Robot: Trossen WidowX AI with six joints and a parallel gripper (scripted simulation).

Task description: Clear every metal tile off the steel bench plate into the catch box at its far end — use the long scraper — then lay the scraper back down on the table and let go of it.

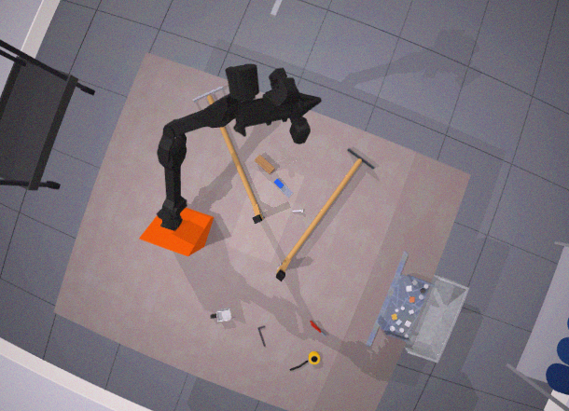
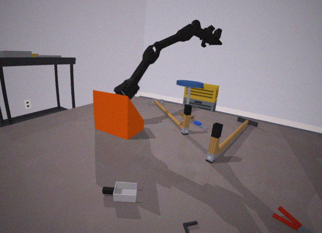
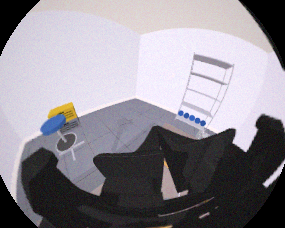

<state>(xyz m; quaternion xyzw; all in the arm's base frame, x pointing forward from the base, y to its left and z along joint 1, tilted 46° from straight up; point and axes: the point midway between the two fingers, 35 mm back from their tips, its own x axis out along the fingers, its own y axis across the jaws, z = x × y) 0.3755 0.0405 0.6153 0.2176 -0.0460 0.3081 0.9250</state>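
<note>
My gripper (image 1: 320, 100) (image 2: 221, 43) (image 3: 155, 128) is shut and empty, high above the table's back part. The long scraper (image 1: 322, 212) (image 2: 233, 136) lies on the table with its dark flat blade (image 1: 361, 158) (image 2: 247, 121) at the back right and its black-topped upright grip (image 1: 281, 275) (image 2: 214, 141) nearer the front. My gripper is well away from it. At the right, the bluish bench plate bears many small white pieces, an orange piece (image 1: 411, 299) and a yellow one (image 1: 394, 317); which are metal is unclear. The clear catch box (image 1: 443, 317) adjoins the plate's far side.
A wooden-handled rake (image 1: 240, 165) (image 2: 169, 113) lies left of the scraper. Between them are a wooden block (image 1: 265, 164), a blue-handled brush-like tool (image 1: 279, 184) and a small bolt-like piece (image 1: 298, 211). Toward the front are a white scoop (image 1: 224, 315) (image 2: 125, 192), a hex key (image 1: 262, 336), red-handled pliers (image 1: 315, 326) and a yellow tape (image 1: 313, 358).
</note>
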